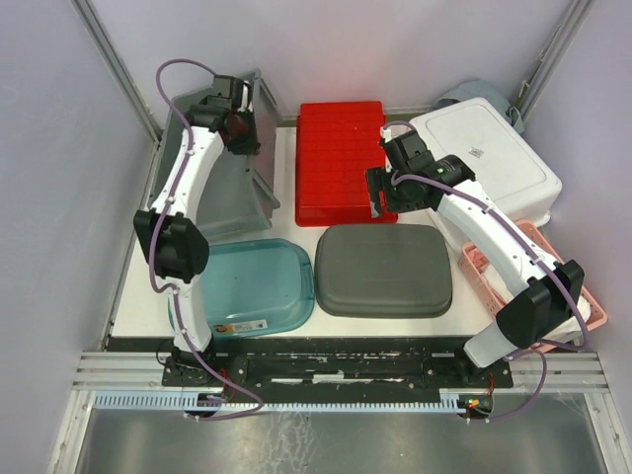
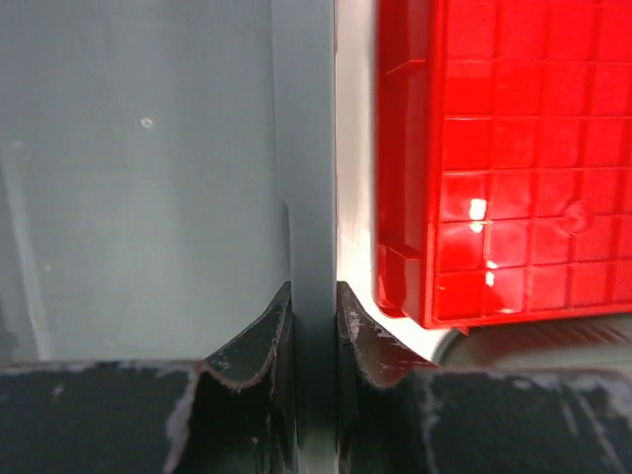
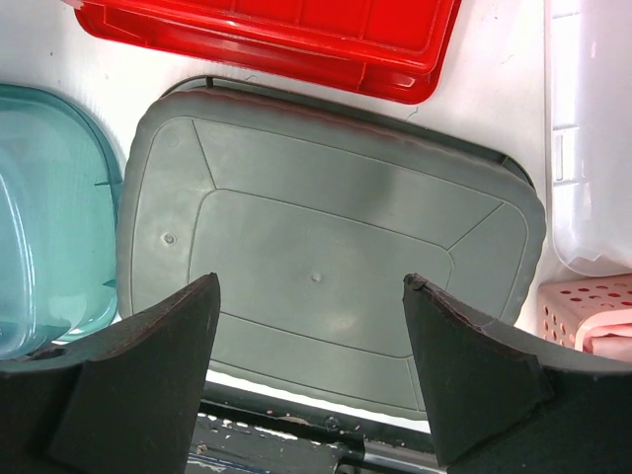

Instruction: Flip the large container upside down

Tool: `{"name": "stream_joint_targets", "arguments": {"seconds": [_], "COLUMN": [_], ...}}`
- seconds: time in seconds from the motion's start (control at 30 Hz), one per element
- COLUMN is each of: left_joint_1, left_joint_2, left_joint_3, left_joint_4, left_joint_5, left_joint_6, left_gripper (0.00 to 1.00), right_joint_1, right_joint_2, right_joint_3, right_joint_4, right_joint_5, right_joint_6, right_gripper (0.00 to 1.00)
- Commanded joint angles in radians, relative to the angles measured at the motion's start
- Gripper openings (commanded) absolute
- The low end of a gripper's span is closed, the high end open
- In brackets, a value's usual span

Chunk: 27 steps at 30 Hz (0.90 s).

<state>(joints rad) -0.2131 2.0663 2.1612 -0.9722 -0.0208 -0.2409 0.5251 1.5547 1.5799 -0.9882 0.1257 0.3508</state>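
The large grey container (image 1: 225, 183) stands tilted on its side at the back left, its opening facing left. My left gripper (image 1: 242, 130) is shut on its upper right rim. In the left wrist view the fingers (image 2: 265, 336) pinch the grey rim (image 2: 311, 197) between them, with the container's inner wall (image 2: 148, 178) to the left. My right gripper (image 1: 381, 202) is open and empty, hovering over the gap between the red lid and the grey lid. In the right wrist view it (image 3: 311, 286) hangs above the grey lid (image 3: 326, 227).
A red lid (image 1: 339, 158) lies at the back centre, close to the container's rim (image 2: 504, 158). A grey lid (image 1: 383, 269) and a teal lid (image 1: 252, 286) lie in front. A white bin (image 1: 489, 158) and a pink basket (image 1: 553, 281) stand at the right.
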Motion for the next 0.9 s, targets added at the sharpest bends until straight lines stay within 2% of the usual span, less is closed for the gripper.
{"name": "stream_joint_targets", "arguments": {"seconds": [0.0, 0.37, 0.47, 0.6, 0.7, 0.87], "left_joint_1": [0.013, 0.071, 0.112, 0.181, 0.253, 0.32], "left_joint_2": [-0.184, -0.274, -0.293, -0.315, -0.32, -0.29], "left_joint_3": [0.096, 0.071, -0.019, -0.154, -0.293, -0.398], "left_joint_4": [0.121, 0.365, 0.515, 0.716, 0.974, 1.13], "left_joint_5": [0.138, 0.485, 0.603, 0.69, 0.754, 0.805], "left_joint_6": [-0.065, -0.32, -0.434, -0.615, -0.798, -0.935], "left_gripper": [0.03, 0.03, 0.03, 0.03, 0.03, 0.03], "right_joint_1": [-0.006, -0.011, -0.012, -0.014, -0.015, -0.015], "right_joint_2": [-0.007, 0.005, 0.003, -0.001, -0.003, -0.005], "right_joint_3": [0.05, 0.063, 0.064, 0.064, 0.061, 0.062], "right_joint_4": [0.017, 0.017, 0.016, 0.011, 0.011, 0.011], "right_joint_5": [0.026, 0.025, 0.024, 0.025, 0.026, 0.029], "right_joint_6": [-0.005, -0.004, -0.004, -0.005, -0.006, -0.005], "right_gripper": [0.82, 0.82, 0.82, 0.82, 0.82, 0.82]}}
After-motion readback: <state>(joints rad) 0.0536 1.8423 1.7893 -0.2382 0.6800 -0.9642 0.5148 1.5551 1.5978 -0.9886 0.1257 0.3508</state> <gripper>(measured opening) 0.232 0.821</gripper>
